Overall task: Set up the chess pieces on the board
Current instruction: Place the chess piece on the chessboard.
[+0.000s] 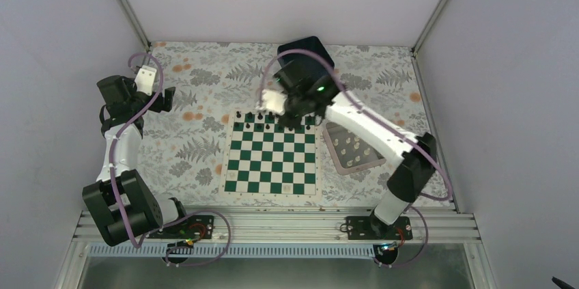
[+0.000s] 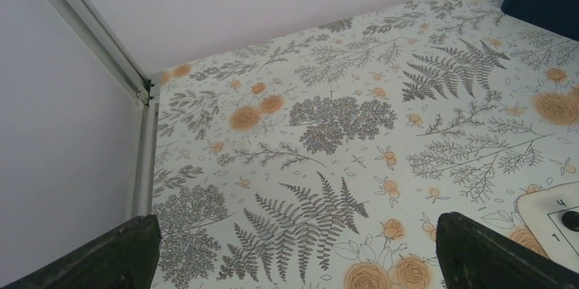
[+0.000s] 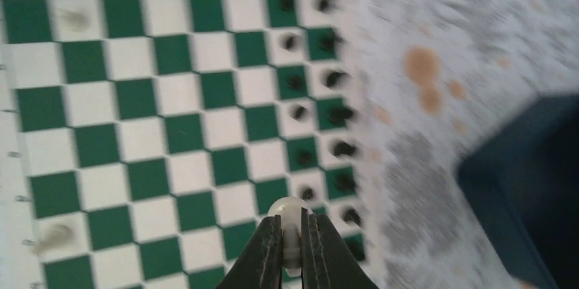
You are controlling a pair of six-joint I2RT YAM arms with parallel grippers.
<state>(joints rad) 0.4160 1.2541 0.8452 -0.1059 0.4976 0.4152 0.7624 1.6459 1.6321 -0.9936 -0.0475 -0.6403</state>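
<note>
Presently, I read the right gripper as clamped narrow on a white piece, held above the board near its far edge, beside the black pieces. The left gripper stood wide over the table, left of the board.

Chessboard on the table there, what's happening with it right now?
The right gripper is shut on a white chess piece and holds it above the board, near the black pieces that fill the two far rows. More white pieces wait in a metal tray to the right of the board. The left gripper is open and holds nothing, off to the left over the flowered tablecloth.
</note>
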